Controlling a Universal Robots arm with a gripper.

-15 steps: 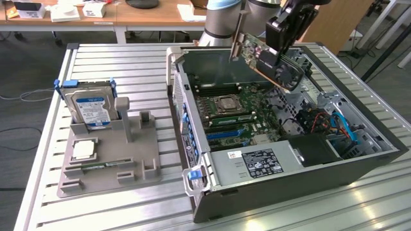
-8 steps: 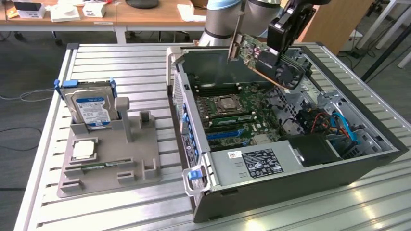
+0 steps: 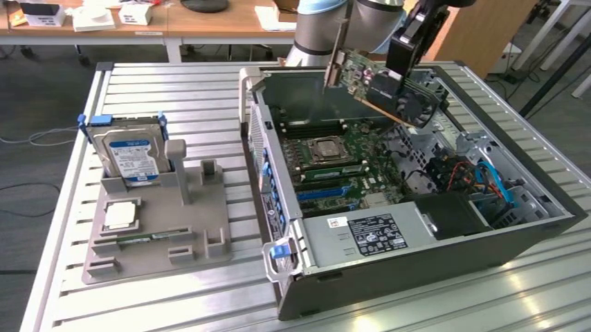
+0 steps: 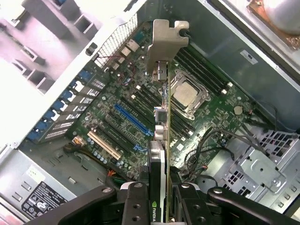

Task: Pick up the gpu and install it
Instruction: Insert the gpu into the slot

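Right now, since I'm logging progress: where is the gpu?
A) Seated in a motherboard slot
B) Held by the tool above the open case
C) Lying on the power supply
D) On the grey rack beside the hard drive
B: the tool clamps the gpu, which hangs tilted above the open case, clear of the motherboard.

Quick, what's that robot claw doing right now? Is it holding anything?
Gripper: closed on the graphics card, holding it on edge above the open computer case.
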